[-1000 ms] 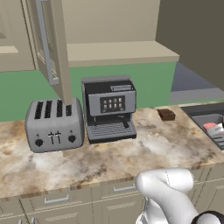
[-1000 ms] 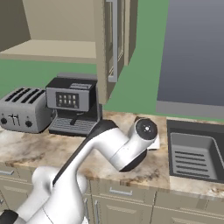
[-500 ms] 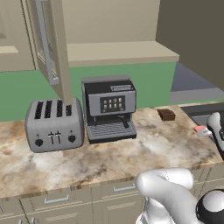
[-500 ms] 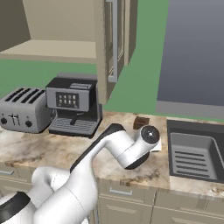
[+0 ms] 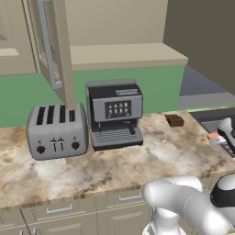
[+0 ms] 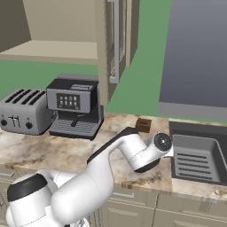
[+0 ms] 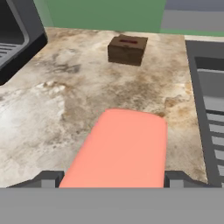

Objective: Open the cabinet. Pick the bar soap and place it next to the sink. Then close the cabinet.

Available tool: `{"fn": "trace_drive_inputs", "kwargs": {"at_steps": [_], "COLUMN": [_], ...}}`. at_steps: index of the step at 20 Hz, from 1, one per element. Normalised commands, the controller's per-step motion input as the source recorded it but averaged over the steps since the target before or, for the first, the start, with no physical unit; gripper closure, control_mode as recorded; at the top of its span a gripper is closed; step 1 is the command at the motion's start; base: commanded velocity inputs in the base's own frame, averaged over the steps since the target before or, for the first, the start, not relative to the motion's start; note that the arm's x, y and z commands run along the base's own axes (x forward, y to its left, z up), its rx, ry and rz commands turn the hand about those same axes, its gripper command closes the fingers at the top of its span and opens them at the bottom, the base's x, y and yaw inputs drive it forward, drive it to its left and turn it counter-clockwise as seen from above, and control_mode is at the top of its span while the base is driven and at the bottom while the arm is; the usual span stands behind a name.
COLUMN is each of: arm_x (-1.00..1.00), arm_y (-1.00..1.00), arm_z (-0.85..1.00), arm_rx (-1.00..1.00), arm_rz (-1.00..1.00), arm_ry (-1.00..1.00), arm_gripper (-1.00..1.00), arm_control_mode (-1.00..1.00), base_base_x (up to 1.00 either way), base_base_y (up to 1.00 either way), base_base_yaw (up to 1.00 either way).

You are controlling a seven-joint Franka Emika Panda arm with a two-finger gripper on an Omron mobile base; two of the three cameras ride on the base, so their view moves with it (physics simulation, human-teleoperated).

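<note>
The bar soap [image 7: 120, 148] is a salmon-pink slab held between my fingertips [image 7: 48, 178] in the hand view, just above the marble counter. My gripper [image 7: 113, 178] is shut on it. In the left base view the bar soap [image 5: 214, 137] and gripper [image 5: 221, 137] hang at the far right, beside the sink [image 5: 215, 114]. The sink's dark rim [image 7: 194, 87] runs along the right of the hand view, and the basin [image 6: 195, 131] lies right of my wrist. The cabinet [image 5: 55, 46] has its door swung open, bar handle outward; that open door [image 6: 116, 40] also shows in the right base view.
A small dark brown block [image 7: 127, 49] sits on the counter ahead of the soap, near the wall. The black coffee machine [image 5: 114, 114] and silver toaster [image 5: 57, 131] stand to the left. Bare marble counter [image 7: 65, 100] lies between the coffee machine and the sink.
My arm has carried the soap rightward and a little lower, closer to the sink's left rim. The cabinet door has stayed open.
</note>
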Motion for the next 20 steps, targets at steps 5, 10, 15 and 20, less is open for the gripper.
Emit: {"fn": "trace_drive_inputs", "kwargs": {"at_steps": [5,10,15,20], "arm_x": [0.1,0.17,0.06,0.02], "arm_y": [-0.21,0.0,0.0,0.0], "arm_z": [-0.29,-0.36,-0.17,-0.21], "arm_rx": [0.0,0.0,0.0,0.0], "arm_rz": [0.0,0.0,0.0,0.0], "arm_ry": [0.04,0.07,0.03,0.01], "arm_gripper": [1.0,1.0,1.0,1.0], "arm_control_mode": [-1.0,-1.0,-1.0,-1.0], "base_base_x": [0.0,0.0,0.0,0.0], "base_base_y": [0.0,0.0,0.0,0.0], "base_base_yaw": [0.0,0.0,0.0,0.0]}}
